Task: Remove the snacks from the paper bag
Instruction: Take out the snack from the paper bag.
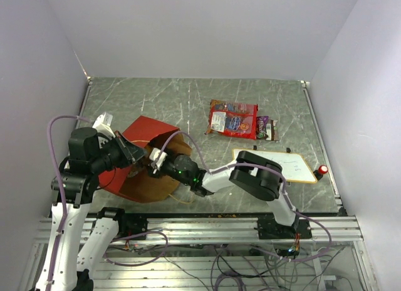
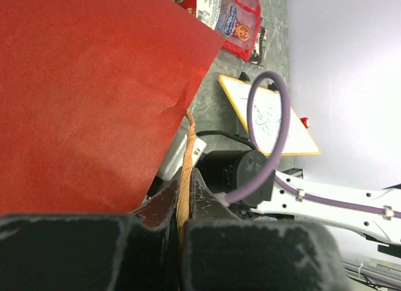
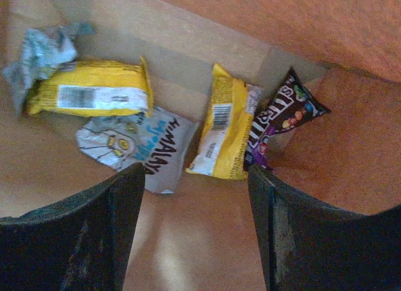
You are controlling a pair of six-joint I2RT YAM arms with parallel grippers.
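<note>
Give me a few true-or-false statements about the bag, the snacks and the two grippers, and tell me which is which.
1. The right gripper is inside the paper bag, jaws open. True.
2. The paper bag is empty. False: two yellow packets, a pale blue-white packet and a dark purple packet lie inside it.
3. A large red snack bag lies out on the table. True.
4. The left gripper holds nothing. False: it is shut on the paper bag's twisted handle.
5. The paper bag stands upright. False: it lies on its side on the table.
</note>
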